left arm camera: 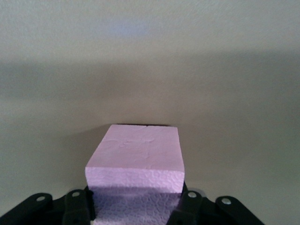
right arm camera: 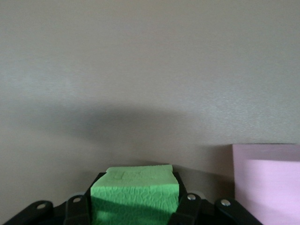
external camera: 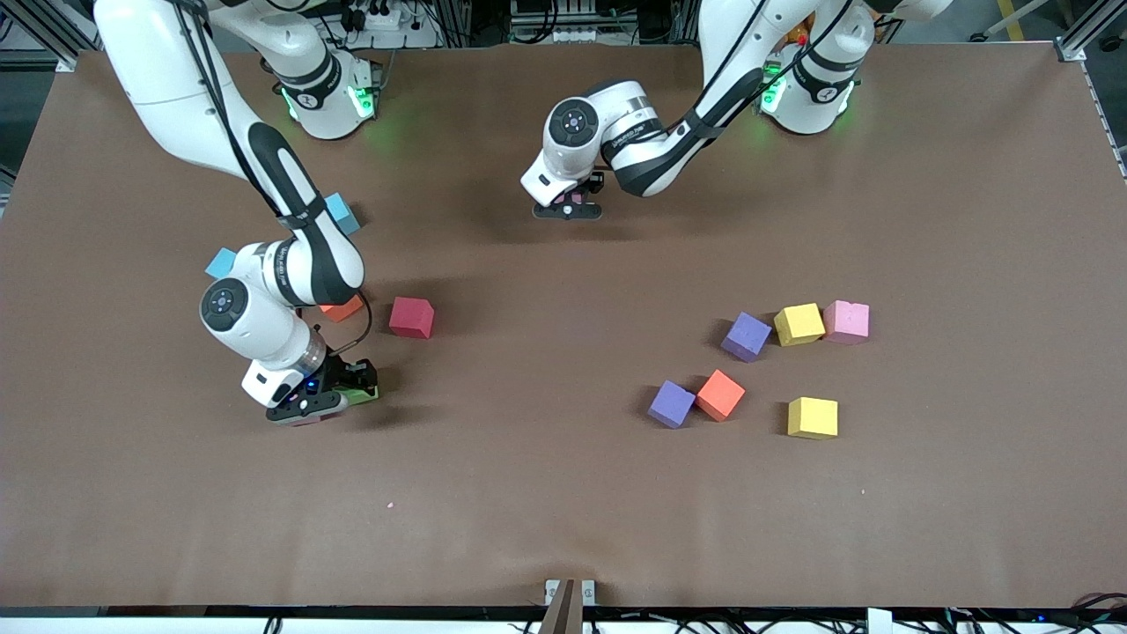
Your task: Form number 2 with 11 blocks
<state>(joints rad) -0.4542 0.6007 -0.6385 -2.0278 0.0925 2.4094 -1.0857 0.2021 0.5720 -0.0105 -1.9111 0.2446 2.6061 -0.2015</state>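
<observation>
right gripper (right arm camera: 134, 206) low at the table pinches green block (right arm camera: 136, 187) btwn its fingers, pink cube (right arm camera: 267, 183) just beside, left gripper (left arm camera: 136, 206) clamps pink block (left arm camera: 136, 159); best lift straight up w/o nudging the neighbour.

Pink cube (right arm camera: 267, 183) just beside right gripper (right arm camera: 133, 206)

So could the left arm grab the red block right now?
Probably not: the left gripper is shut on a pink block, and the red block lies toward the right arm's end of the table, beside the right gripper.
</observation>
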